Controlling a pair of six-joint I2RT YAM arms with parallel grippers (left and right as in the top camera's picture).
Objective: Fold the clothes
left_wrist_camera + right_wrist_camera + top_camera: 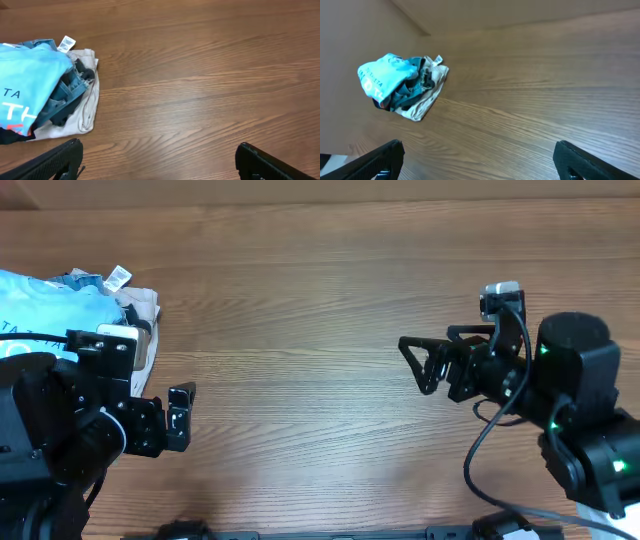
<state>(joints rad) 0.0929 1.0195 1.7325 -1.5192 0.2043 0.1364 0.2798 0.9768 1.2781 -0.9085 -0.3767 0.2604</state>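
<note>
Clothes (50,300) heaped far left, well apart from right end effector (413,367)

Denim garment (67,95) lies atop beige cloth (89,107) on the wooden table (200,75).

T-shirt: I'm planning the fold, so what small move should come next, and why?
Probably move the left pincer toward the blue T-shirt: it lies crumpled on other clothes at the table's left side, and that pincer, open and empty, is nearest.
</note>
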